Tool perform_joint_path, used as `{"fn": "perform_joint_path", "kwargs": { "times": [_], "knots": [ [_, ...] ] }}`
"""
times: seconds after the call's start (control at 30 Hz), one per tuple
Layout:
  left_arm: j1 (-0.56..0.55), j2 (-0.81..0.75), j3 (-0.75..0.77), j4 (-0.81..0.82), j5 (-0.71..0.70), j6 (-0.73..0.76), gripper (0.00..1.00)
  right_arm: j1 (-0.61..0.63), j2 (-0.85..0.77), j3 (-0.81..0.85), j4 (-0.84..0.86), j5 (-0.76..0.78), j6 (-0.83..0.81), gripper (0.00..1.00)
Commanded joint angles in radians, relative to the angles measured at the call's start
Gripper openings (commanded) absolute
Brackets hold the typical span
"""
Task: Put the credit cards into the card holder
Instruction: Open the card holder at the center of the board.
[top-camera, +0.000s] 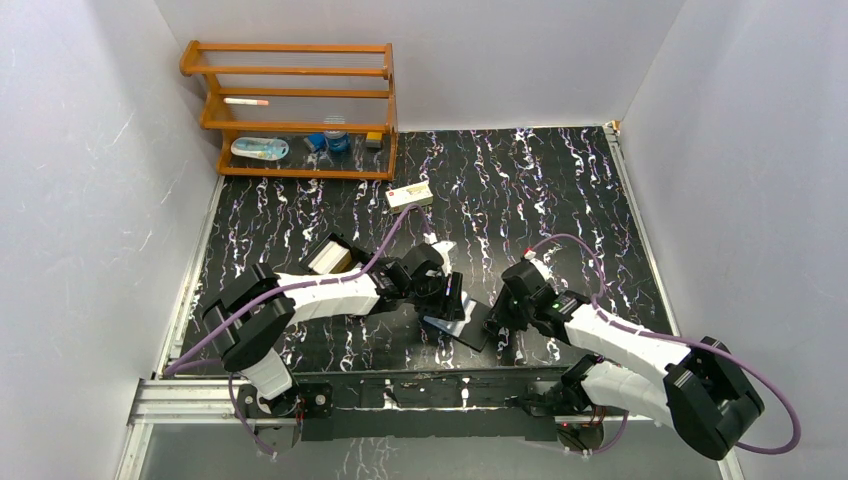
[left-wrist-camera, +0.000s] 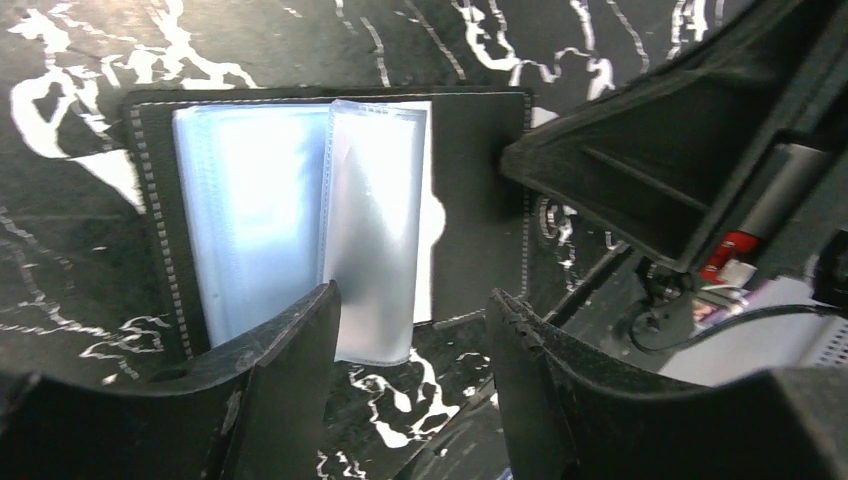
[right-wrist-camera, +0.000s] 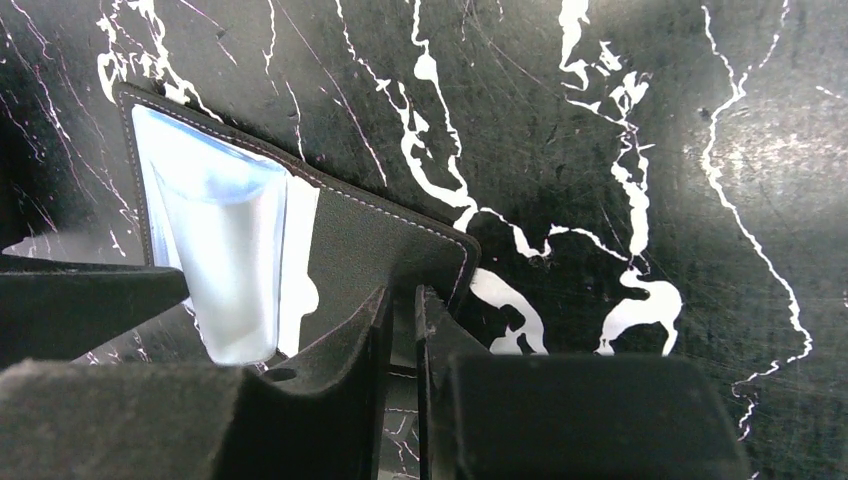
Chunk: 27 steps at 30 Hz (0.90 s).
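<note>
The left gripper (left-wrist-camera: 415, 310) hovers low over the open card holder (left-wrist-camera: 480, 200) at the near centre of the marbled black table (top-camera: 560, 200), its jaws apart and nothing between them, while a loose clear sleeve (left-wrist-camera: 372, 230) stands up from the holder's spine just beyond the left finger (left-wrist-camera: 290, 370). On the holder's far flap the right gripper (right-wrist-camera: 402, 310) is pinched together on the stitched edge of the black cover, pinning that side down. A white edge (left-wrist-camera: 427, 150) showing past the raised sleeve may be a card already in a pocket, though glare on the plastic makes that hard to confirm. The remaining credit cards (top-camera: 328, 260) lie as a pale stack in an open black box (top-camera: 318, 245) behind the left forearm, well apart from the holder. With the holder spread and steadied, the job in hand looks to be loading the next card. That calls for the right clamp to hold firm so the cover cannot skate on the slick surface, for the left arm to take a single card by its short end, and for the card to go in flat and square to a pocket mouth. The upright sleeve is best nudged aside first so the card does not buckle it.
</note>
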Motion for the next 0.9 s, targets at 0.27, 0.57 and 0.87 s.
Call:
{"fn": "perform_joint_path", "kwargs": {
  "times": [0.27, 0.57, 0.87],
  "knots": [
    [0.001, 0.036, -0.034, 0.274, 0.21, -0.132, 0.45, -0.125, 0.13, 0.088, 0.114, -0.057, -0.146, 0.23],
    [-0.016, 0.107, -0.011, 0.327, 0.246, -0.147, 0.43, -0.189, 0.023, 0.18, -0.025, -0.086, -0.19, 0.31],
    [-0.035, 0.107, 0.028, 0.349, 0.259, -0.111, 0.43, -0.189, 0.003, 0.237, 0.006, -0.23, -0.208, 0.41]
  ]
}}
